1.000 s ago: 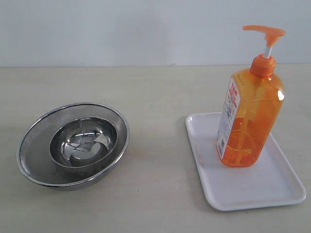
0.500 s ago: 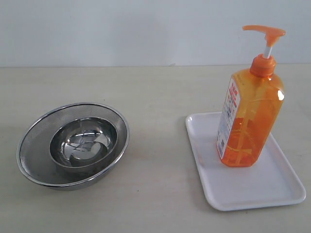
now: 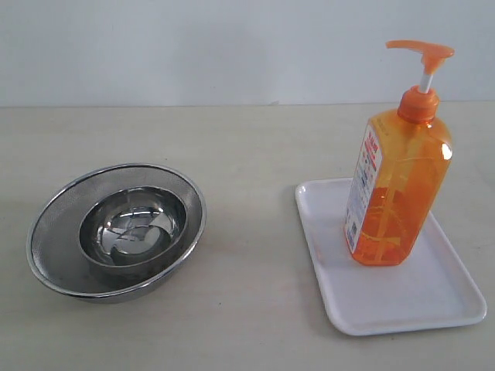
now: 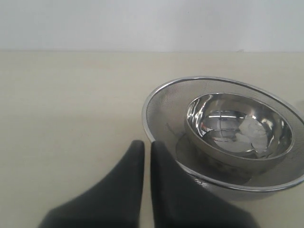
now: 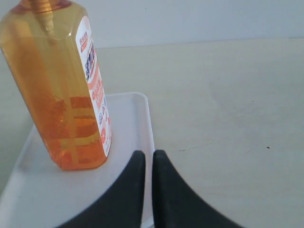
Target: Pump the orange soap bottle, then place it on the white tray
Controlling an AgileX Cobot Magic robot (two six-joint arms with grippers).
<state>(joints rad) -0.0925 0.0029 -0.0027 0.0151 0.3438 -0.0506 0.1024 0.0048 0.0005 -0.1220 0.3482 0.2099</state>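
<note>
Beige tabletop [image 3: 255, 147], plain pale wall [image 3: 193, 46] behind, white tray [image 3: 402, 297] lying flat

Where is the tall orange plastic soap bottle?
In the exterior view the orange soap bottle stands upright at right on the flat white rectangular tray, apart from the steel bowls at left.

Here's the left gripper [image 4: 147, 145], two matte black fingers, broad at the base, curving up to slim rounded tips, and the right gripper [image 5: 148, 154] matches, same smooth dark finish
</note>
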